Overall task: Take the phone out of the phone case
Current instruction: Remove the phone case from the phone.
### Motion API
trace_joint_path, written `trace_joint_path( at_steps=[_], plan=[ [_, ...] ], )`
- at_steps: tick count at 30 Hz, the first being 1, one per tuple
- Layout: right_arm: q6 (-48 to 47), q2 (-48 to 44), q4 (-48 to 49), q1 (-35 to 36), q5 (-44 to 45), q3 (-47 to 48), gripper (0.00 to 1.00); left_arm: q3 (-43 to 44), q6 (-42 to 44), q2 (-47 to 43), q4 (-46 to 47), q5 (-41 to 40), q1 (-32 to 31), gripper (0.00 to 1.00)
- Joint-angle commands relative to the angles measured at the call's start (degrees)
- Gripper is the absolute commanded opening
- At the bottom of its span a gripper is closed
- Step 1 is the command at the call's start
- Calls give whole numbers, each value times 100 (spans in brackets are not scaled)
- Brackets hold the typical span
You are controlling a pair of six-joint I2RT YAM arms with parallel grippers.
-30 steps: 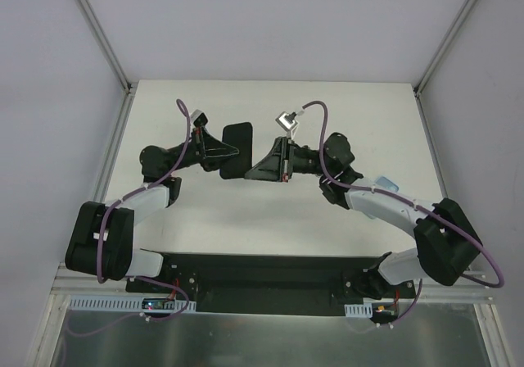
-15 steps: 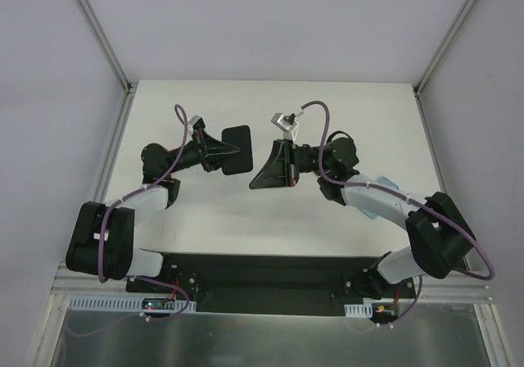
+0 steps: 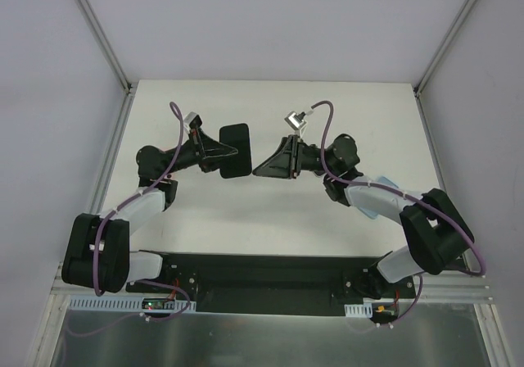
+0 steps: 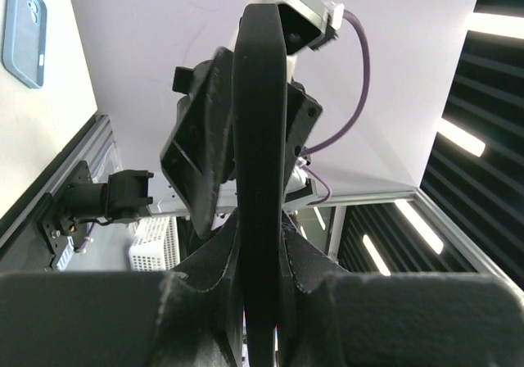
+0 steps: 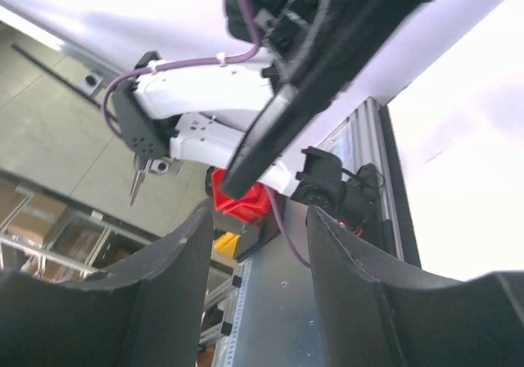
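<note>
My left gripper (image 3: 219,156) is shut on a black phone (image 3: 237,147) and holds it on edge above the white table. The left wrist view shows the phone (image 4: 260,138) edge-on between the closed jaws of the left gripper (image 4: 260,293). My right gripper (image 3: 264,169) is open and empty, just right of the phone and apart from it. In the right wrist view the phone (image 5: 327,72) sits above and beyond the open right gripper (image 5: 258,244). The light blue phone case (image 3: 386,187) lies on the table, partly hidden under my right arm; it also shows in the left wrist view (image 4: 23,29).
The white table (image 3: 270,105) is bounded by metal rails and grey walls on the left, right and back. A black base plate (image 3: 262,273) runs along the near edge between the arm bases.
My right gripper has drawn back from the phone and now stands apart from it, open. My left gripper keeps hold of the phone and has barely moved.
</note>
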Motion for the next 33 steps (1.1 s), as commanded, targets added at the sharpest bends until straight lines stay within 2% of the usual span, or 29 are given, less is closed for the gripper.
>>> trace_joint_path(
  at_steps=[1,9,15,21,22,24,29,32,33],
  plan=[
    [-531,-360,-602,-19,385,83,52,212,229,-309,1172,82,-2,0],
    [-691,-246,-870,262,-18,742,56,204,502,-450,811,161,-2,0],
    [-726,-71,-870,517,-265,1042,53,230,502,-441,829,178,-2,0],
    [-726,62,-765,631,-450,1051,39,257,484,-424,846,178,-2,0],
    [-726,62,-756,631,-450,1051,33,257,484,-432,855,179,-2,0],
    [-709,53,-703,623,-476,1033,28,257,484,-432,846,179,-2,0],
    [-603,79,-545,631,-573,1024,28,256,475,-406,864,170,-2,0],
    [-594,71,-474,631,-599,998,13,265,466,-415,864,170,-2,0],
    [-586,71,-422,631,-617,998,2,265,458,-415,846,170,-2,0]
  ],
)
